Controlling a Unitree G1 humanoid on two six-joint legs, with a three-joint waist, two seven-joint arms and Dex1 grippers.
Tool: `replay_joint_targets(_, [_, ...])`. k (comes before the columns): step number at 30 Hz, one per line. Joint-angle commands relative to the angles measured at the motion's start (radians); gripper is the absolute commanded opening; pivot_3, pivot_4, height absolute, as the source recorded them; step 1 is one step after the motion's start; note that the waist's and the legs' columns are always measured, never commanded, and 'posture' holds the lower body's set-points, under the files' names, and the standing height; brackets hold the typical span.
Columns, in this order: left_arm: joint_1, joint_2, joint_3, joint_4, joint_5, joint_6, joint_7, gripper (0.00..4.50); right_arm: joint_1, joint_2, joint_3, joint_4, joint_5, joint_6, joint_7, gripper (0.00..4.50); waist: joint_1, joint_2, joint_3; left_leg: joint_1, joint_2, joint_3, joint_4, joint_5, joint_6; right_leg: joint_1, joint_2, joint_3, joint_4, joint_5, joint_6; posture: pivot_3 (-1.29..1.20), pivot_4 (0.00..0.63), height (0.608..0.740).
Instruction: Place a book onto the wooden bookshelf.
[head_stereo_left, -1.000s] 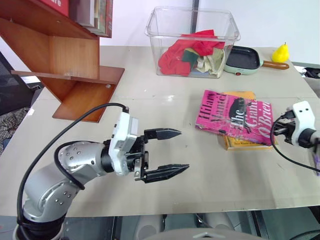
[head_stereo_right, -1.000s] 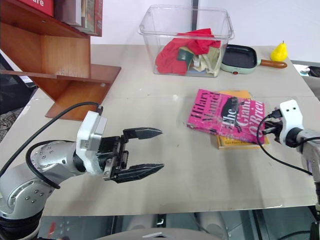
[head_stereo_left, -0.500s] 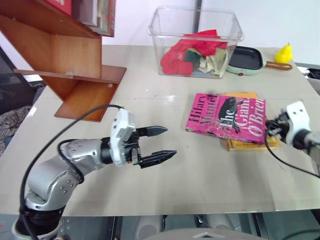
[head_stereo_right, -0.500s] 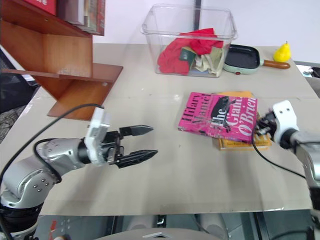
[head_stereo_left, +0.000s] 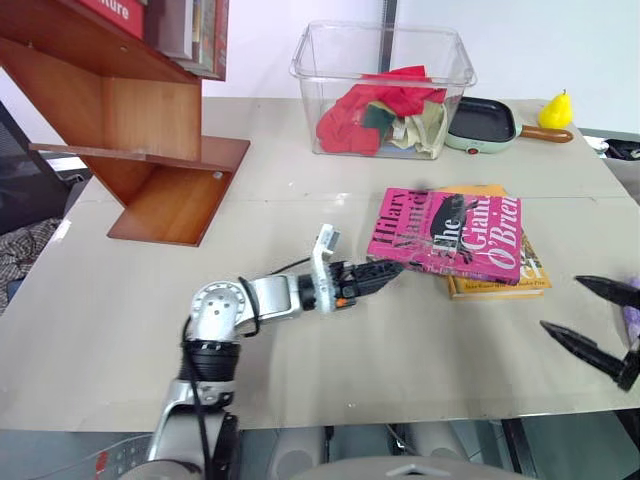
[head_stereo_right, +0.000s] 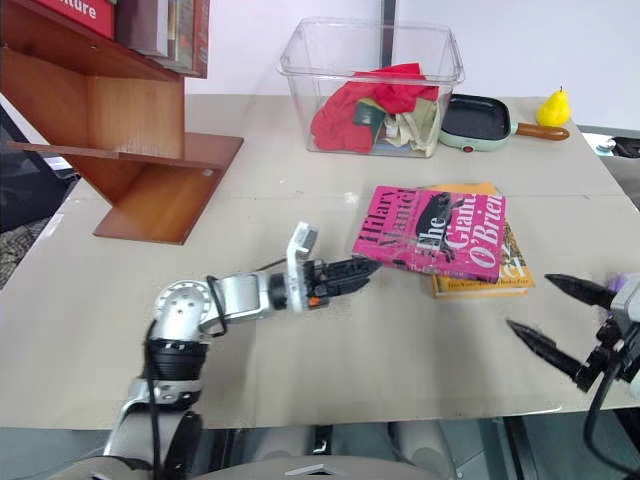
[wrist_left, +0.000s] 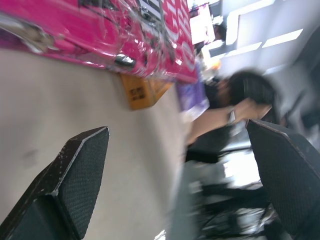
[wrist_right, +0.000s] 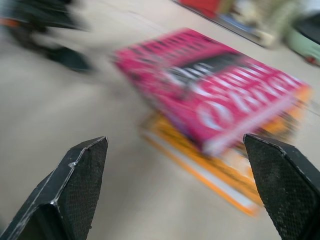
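Pink book reached by the left gripper, not yet gripped

The book (head_stereo_left: 447, 234) is seen lying flat on a yellow book (head_stereo_left: 500, 280) at the bench (head_stereo_left: 300, 200) centre, the wooden bookshelf (head_stereo_left: 140, 130) at 10 o'clock. Both the left gripper (head_stereo_left: 375, 277) and right gripper (head_stereo_left: 592, 322) are held with fingers wide. The glossy, flexible cover is judged slippery; its overhanging near edge should be taken.

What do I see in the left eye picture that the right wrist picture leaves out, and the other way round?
The left eye view takes in the wooden bookshelf at the table's far left and the yellow pear at the far right. The right wrist view gives a close look, between the open right pincer's fingers, at the thick side edge of the pink book. Both have that pink book lying on top of the orange book on the table.
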Motion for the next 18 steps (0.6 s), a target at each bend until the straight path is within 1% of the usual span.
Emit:
replay_joint_targets(1, [-0.019,-0.136,0.003,0.035,-0.113,-0.126,0.2,4.5,0.053,0.034,-0.055,-0.081,0.039,-0.008,-0.035,4.37,0.005,0.0,0.0,0.0,0.0,0.0,0.0,0.0,0.0,0.0,-0.001,0.0,0.0,0.0,0.0,0.0,0.15,0.74])
replay_joint_targets(4, [-0.033,-0.223,0.004,0.063,-0.104,-0.185,0.289,4.5,0.102,0.061,-0.064,-0.14,0.062,-0.002,-0.079,4.37,0.015,0.0,0.0,-0.002,-0.002,0.001,0.0,0.0,0.0,0.0,-0.002,0.0,-0.004,0.0,0.0,0.0,0.15,0.74])
replay_joint_targets(8, [-0.061,-0.291,0.021,0.127,0.019,-0.266,0.276,4.5,0.162,0.084,-0.072,-0.181,0.068,-0.012,-0.11,4.37,0.018,0.0,-0.001,-0.003,-0.004,0.001,-0.002,0.0,0.0,0.001,-0.002,-0.001,-0.008,0.001,-0.001,0.0,0.15,0.74])
replay_joint_targets(12, [-0.089,-0.353,0.039,0.186,0.16,-0.359,0.22,4.5,0.197,0.099,-0.077,-0.196,0.063,-0.029,-0.133,4.37,0.026,0.0,-0.001,-0.005,-0.004,0.002,-0.002,0.0,0.0,0.001,-0.003,-0.002,-0.013,0.001,-0.001,0.0,0.15,0.74])
replay_joint_targets(14, [-0.099,-0.377,0.054,0.208,0.208,-0.387,0.19,4.5,0.204,0.103,-0.072,-0.201,0.056,-0.035,-0.146,4.37,0.025,0.0,-0.001,-0.006,-0.005,0.002,-0.002,-0.001,0.001,0.001,-0.004,-0.002,-0.014,0.001,-0.001,0.0,0.15,0.74])
replay_joint_targets(18, [-0.141,-0.425,0.068,0.29,0.349,-0.517,0.073,4.5,0.214,0.116,-0.059,-0.204,0.032,-0.058,-0.165,4.37,0.025,0.0,-0.001,-0.006,-0.006,0.001,-0.002,-0.001,0.001,0.001,-0.004,-0.003,-0.014,0.0,0.0,0.0,0.15,0.74])
